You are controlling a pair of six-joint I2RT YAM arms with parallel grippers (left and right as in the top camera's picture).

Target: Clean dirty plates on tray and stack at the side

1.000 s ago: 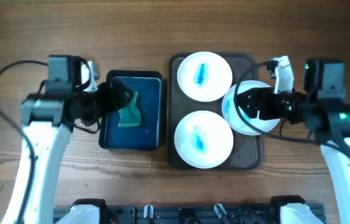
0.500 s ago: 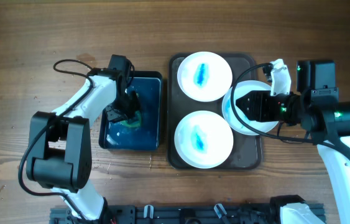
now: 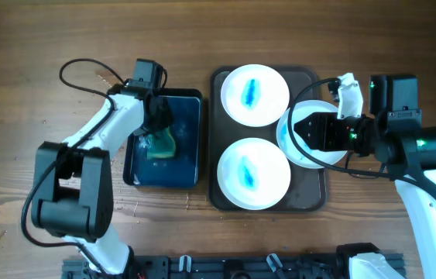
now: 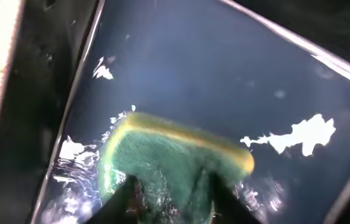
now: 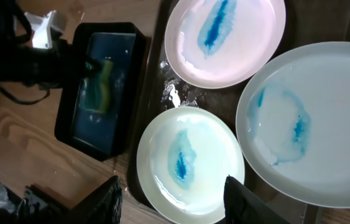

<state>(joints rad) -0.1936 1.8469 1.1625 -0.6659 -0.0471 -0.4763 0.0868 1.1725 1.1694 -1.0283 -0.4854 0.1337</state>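
Three white plates smeared with blue sit on the dark tray [image 3: 218, 77]: a far plate [image 3: 255, 94] [image 5: 224, 40], a near plate [image 3: 253, 173] [image 5: 190, 165], and a right plate [image 3: 313, 155] [image 5: 311, 124] overlapping the tray's right edge. My left gripper [image 3: 158, 128] [image 4: 168, 193] is down in the blue water tub [image 3: 190, 167], its jaws pinching the green and yellow sponge [image 3: 161, 145] [image 4: 175, 152]. My right gripper [image 3: 299, 130] [image 5: 175, 199] hangs over the right plate with its jaws half open and nothing between them.
The tub [image 5: 94, 130] stands just left of the tray [image 5: 156, 74], with water on its floor [image 4: 224, 74]. Bare wood table [image 3: 357, 46] lies right of and behind the tray. The left arm's cable [image 3: 78, 74] loops over the table at the far left.
My left arm has swung into the tub and is closing on the sponge. The right gripper has stayed put over the right plate.
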